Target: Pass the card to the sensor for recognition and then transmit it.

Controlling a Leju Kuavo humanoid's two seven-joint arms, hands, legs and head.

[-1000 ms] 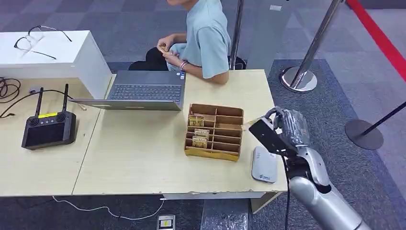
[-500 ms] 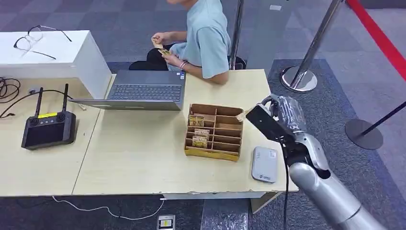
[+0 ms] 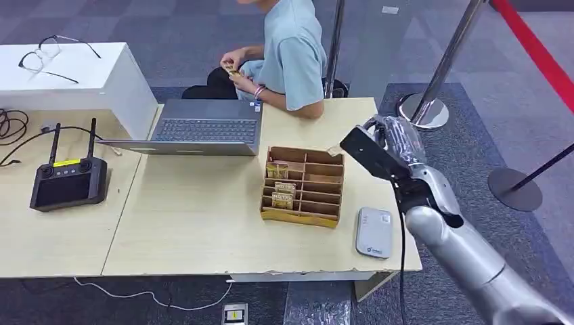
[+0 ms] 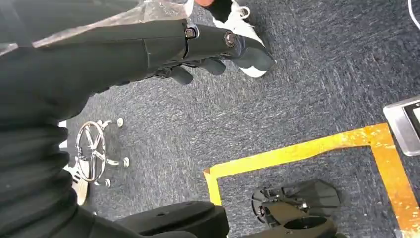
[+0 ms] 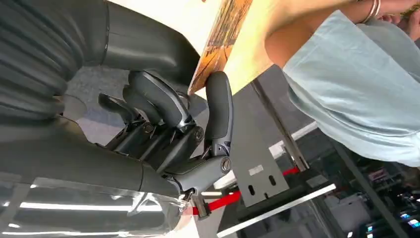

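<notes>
The card (image 5: pixel 220 42) sat pinched in your right hand (image 3: pixel 396 152), right of centre in the head view, beside the wooden organizer (image 3: pixel 303 186) and above the grey sensor (image 3: pixel 375 232). It looked like the handover step; next you needed to carry it toward the person (image 3: pixel 291 51).

A light wooden table (image 3: pixel 196 223) fills the lower left and middle of the head view, made of two tops butted together along a seam left of centre. On it, at the upper middle, an open laptop (image 3: pixel 203 128); at far left a black controller with two antennas (image 3: pixel 68 181) and dark cables (image 3: pixel 13 128). Right of centre stands a brown divided card box (image 3: pixel 304 186) — some of its left slots hold what look like cards. At lower right, near the table's edge, lies a flat grey sensor pad (image 3: pixel 375 232). A white box (image 3: pixel 101 84) stands at upper left — glasses (image 3: pixel 47 57) on top.
</notes>
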